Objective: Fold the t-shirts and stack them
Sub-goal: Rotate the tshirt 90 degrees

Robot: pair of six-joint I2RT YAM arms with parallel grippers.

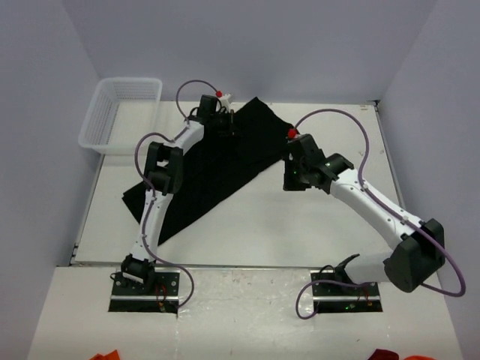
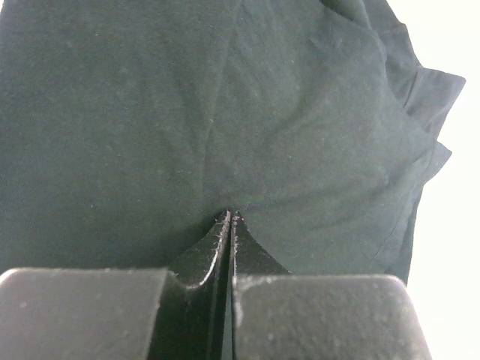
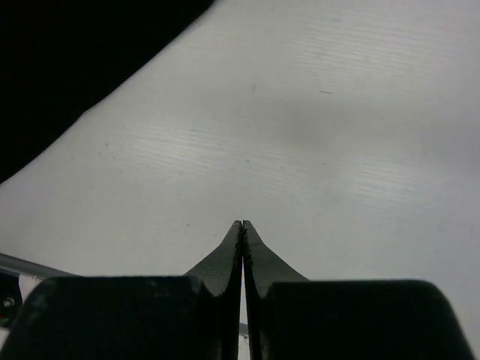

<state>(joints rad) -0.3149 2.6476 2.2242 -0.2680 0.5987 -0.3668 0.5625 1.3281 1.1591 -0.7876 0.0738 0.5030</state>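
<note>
White table [image 1: 300, 225], walled by pale lilac panels [image 1: 262, 45] on three sides. I saw the black t-shirt [image 1: 217, 172] spread diagonally from far centre to near left, with the left arm [image 1: 161, 176] lying across it and hiding part. Left gripper [image 2: 230, 219]: jaws pressed together, tips meeting the cloth; I could not tell whether any was pinched. Right gripper [image 3: 242, 225]: clenched, empty, over bare table just beside the t-shirt's edge. White mesh basket [image 1: 120, 112] at the far-left corner.

Even bright overhead light, soft shadows, wrist views blurred near claws, cloth underexposed
</note>
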